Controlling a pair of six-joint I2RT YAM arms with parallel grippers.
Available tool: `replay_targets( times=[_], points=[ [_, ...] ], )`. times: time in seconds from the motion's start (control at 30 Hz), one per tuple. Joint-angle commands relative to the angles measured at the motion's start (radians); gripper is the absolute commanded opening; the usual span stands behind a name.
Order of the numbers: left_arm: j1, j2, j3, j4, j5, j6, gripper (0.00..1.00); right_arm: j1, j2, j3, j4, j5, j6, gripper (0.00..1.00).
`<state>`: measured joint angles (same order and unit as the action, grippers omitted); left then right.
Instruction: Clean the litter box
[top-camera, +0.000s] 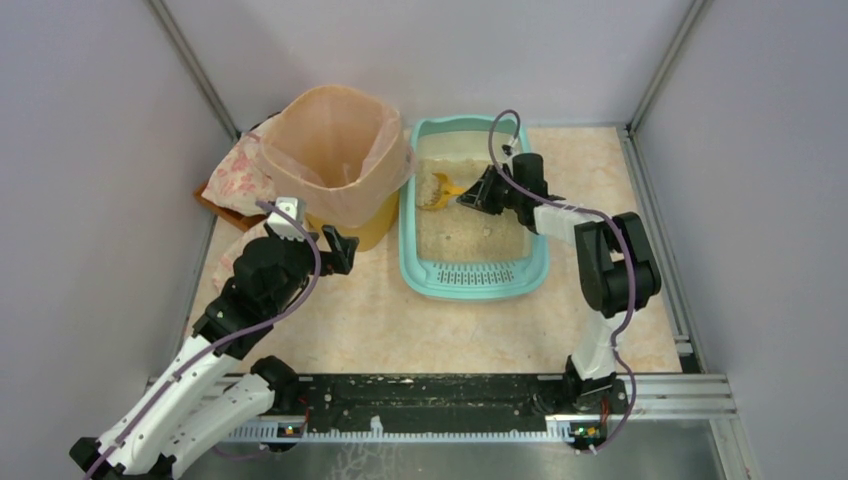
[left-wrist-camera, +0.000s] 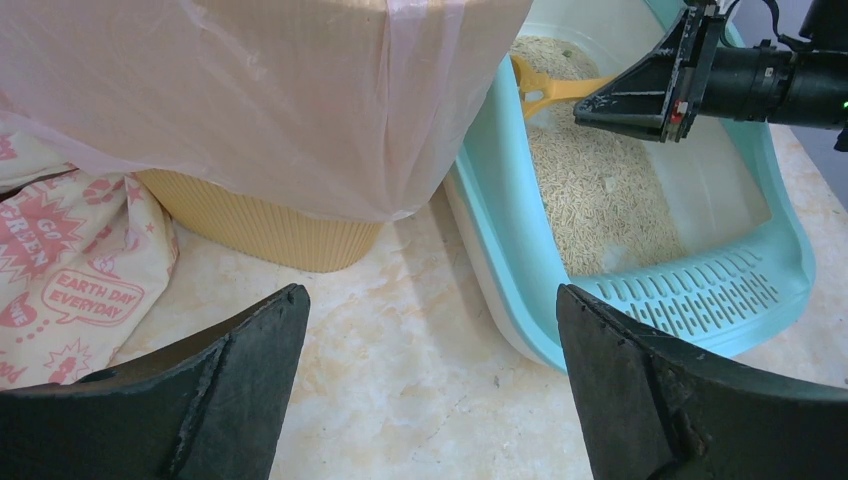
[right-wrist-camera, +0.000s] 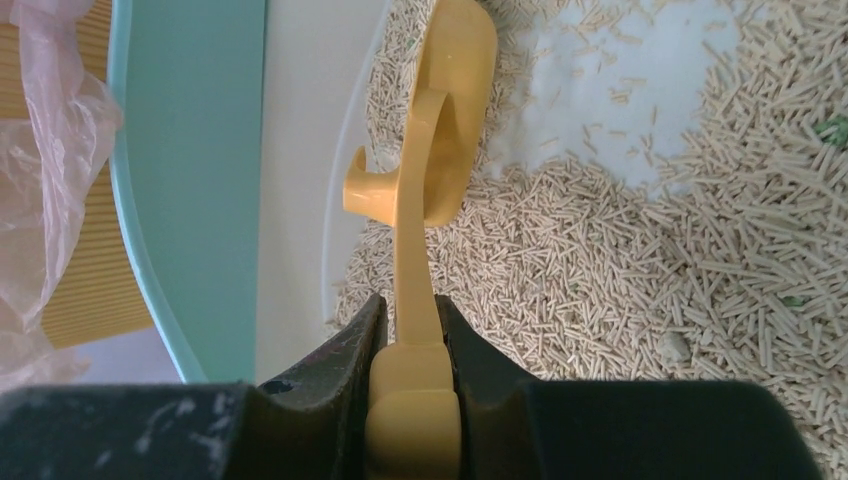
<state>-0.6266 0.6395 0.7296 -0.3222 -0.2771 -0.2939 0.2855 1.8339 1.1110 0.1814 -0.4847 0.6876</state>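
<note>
The teal litter box (top-camera: 470, 278) lies at the back middle of the table, with its slotted grille (left-wrist-camera: 700, 295) at the near end and beige pellet litter (right-wrist-camera: 620, 260) inside. My right gripper (top-camera: 478, 195) reaches into it from the right and is shut on the handle of a yellow scoop (right-wrist-camera: 440, 150). The scoop head rests on the litter by the box's left wall (right-wrist-camera: 190, 150). My left gripper (left-wrist-camera: 430, 300) hangs open over bare table, left of the box and in front of the bin, holding nothing.
A round yellow bin with a peach bag liner (top-camera: 335, 150) stands against the box's left side. A printed cloth bag (top-camera: 235, 180) lies left of the bin. Grey walls enclose the table. A pale clump (right-wrist-camera: 675, 347) and green bits (right-wrist-camera: 830, 128) sit in the litter.
</note>
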Motion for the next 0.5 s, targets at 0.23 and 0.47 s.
replay_targets(
  times=[0.23,0.47],
  points=[
    [0.0,-0.016,0.02,0.001,-0.003,0.007,0.99,0.002,-0.052,-0.113,0.283,-0.189,0.166,0.0],
    [0.001,-0.02,0.019,0.003,0.008,0.006,0.99,-0.007,-0.151,-0.138,0.237,-0.158,0.143,0.0]
  ],
)
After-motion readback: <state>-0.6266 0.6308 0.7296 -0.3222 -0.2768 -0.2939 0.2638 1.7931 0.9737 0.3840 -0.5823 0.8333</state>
